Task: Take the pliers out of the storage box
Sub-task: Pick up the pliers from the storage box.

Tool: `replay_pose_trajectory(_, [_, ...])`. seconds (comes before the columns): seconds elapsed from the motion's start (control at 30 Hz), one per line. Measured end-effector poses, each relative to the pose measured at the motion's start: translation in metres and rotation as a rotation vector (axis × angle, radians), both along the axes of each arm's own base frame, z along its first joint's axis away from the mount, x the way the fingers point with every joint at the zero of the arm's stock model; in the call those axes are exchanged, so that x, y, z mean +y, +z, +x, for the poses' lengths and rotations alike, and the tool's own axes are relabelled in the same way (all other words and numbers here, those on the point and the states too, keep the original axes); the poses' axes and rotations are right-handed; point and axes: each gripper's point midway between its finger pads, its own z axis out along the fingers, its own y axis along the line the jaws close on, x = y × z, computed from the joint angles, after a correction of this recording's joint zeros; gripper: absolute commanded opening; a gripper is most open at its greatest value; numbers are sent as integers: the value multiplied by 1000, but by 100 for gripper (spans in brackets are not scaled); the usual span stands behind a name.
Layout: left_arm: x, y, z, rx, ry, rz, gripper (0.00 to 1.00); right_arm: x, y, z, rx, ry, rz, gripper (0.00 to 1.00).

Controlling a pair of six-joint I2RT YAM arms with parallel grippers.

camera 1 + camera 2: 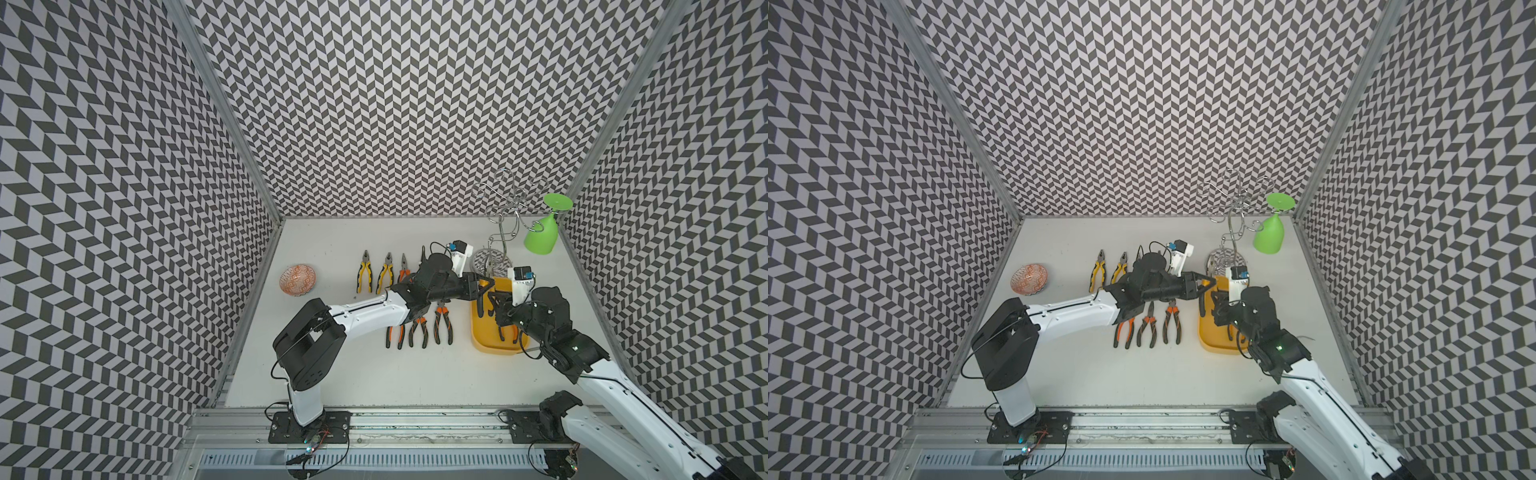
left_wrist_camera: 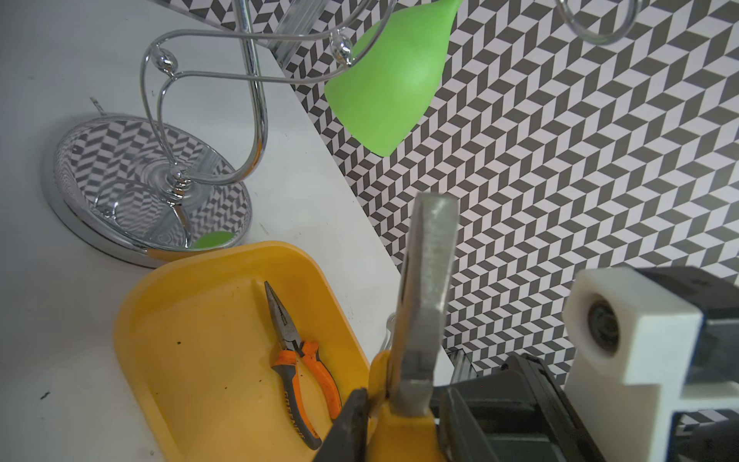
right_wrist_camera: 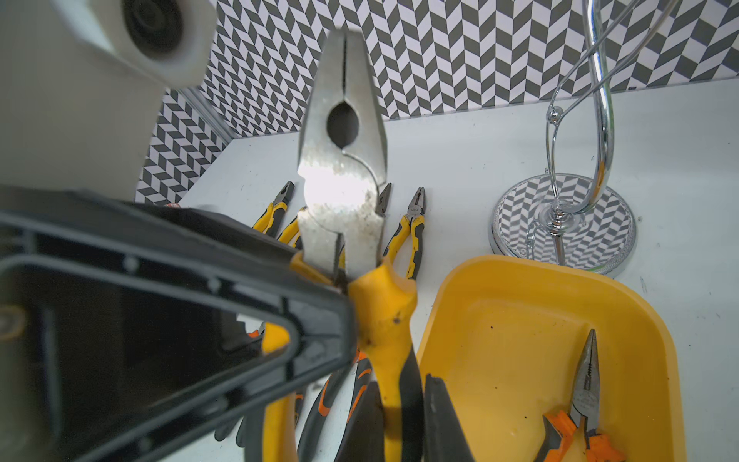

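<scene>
1. While both grippers clamp the same yellow-handled combination pliers (image 3: 344,160), the step in hand looks like a mid-air handover over the storage box (image 1: 498,347).
2. Grip state: right gripper (image 3: 400,416) is closed on the handles lower down. The left gripper (image 2: 400,424) is pinched on the handles just under the metal head, nose up.
3. That pair is clear of the storage box, not yet on the table (image 1: 374,374).
4. Inside the box: one orange-handled long-nose pliers (image 2: 296,360), flat on the floor.
5. The laid-out pliers (image 1: 418,332) sit in two rows on the table, on the left arm's side of the box.
6. Next, my read: right opens only once left's hold is firm, then left carries the pair to a free slot in the rows. It's head-heavy, so it may swing on release.
</scene>
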Motion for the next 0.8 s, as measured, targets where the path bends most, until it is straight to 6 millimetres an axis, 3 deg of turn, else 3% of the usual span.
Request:
replay_pose_trajectory(0.3, [-2,-6,1,5,-9,9,0,-3,-4,0,-4,4,-46,6])
replay_pose_trajectory(0.37, [-2,-6,1,5,-11,9,0,-3,-4,-1,-6,7,-51,13])
replay_pose_trajectory(0.53, [0,-5,0,-8,-41,6,0,3,3,-4,-33,53,-45,49])
replay_pose_trajectory(0.67, [8,-9,3,-25,-61,16,0,6,16,-9,-82,92,-47,59])
replay_pose_trajectory(0.8, [28,-21,5,-34,-72,45,0,10,32,-18,-142,140,-41,69])
